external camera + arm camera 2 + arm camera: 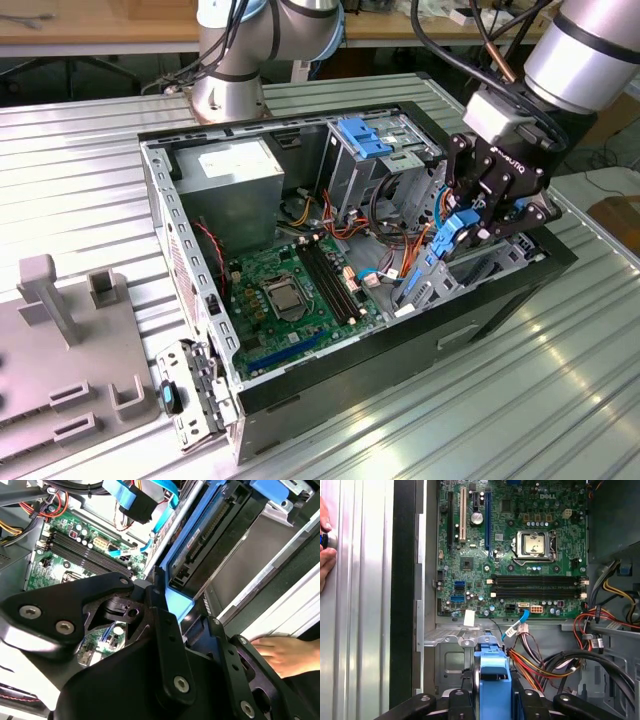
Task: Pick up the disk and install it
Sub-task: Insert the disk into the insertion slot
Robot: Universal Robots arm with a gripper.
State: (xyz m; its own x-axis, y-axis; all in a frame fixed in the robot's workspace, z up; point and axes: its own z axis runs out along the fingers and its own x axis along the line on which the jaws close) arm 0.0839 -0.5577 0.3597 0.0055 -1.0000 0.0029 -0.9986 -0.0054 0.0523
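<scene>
- One computer case (480,312), lying open on its side.
- One green circuit board (290,290) inside it, carrying one processor socket (535,545).
- One grey power-supply box (235,175).
- One metal bay (375,145) with blue tabs.
- One disk (452,236) in a blue frame.
- One gripper (478,225).
- One grey plastic tray (90,350) beside the case.
- One person's hand (282,652).

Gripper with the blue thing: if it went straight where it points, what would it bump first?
Probably the grey metal bay in the computer case, just beyond the disk clamped in the gripper. Depth is unclear; the cables beside it might come first.
</scene>
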